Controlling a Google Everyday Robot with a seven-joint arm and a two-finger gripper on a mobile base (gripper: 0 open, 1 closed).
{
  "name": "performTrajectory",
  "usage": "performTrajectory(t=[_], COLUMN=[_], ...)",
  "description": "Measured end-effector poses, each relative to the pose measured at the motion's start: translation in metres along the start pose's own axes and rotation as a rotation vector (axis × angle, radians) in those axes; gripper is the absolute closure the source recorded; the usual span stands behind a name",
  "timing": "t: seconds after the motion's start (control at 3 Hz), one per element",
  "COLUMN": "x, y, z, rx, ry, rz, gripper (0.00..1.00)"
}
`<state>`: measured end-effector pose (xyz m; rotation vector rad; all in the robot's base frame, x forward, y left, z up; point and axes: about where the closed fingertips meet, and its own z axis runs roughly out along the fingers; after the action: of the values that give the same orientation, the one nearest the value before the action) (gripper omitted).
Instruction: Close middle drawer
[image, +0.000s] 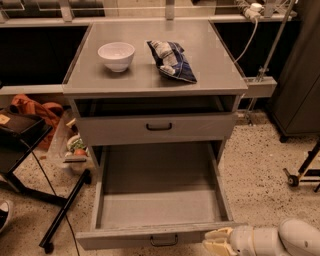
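Observation:
The middle drawer (159, 200) is a long grey metal tray pulled far out of the cabinet and looks empty. Its low front panel (125, 239) with a small black loop handle (164, 241) is at the bottom of the view. My gripper (216, 240), with cream fingers (220, 233) on a white arm, is at the bottom right, right by the right end of that front panel. The fingers stand a little apart and hold nothing.
The top drawer (159, 127) is slightly out. A white bowl (116, 54) and a blue snack bag (171, 60) lie on the cabinet top (210, 65). A black stand (60, 212) and clutter are on the floor at the left, and a wheeled base (300, 175) at the right.

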<state>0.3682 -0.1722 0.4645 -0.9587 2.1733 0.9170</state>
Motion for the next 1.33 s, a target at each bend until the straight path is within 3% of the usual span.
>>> performTrajectory(t=[0.33,0.67,1.33], x=[0.016,0.023,0.000], y=[-0.012,-0.027,-0.055], z=[0.015,0.031,0.048], rx=[-0.029,-0.049,-0.017], ry=[-0.011,-0.009,0.030], rz=[0.023,0.021,-0.057], gripper=[0.89,1.00,0.58])
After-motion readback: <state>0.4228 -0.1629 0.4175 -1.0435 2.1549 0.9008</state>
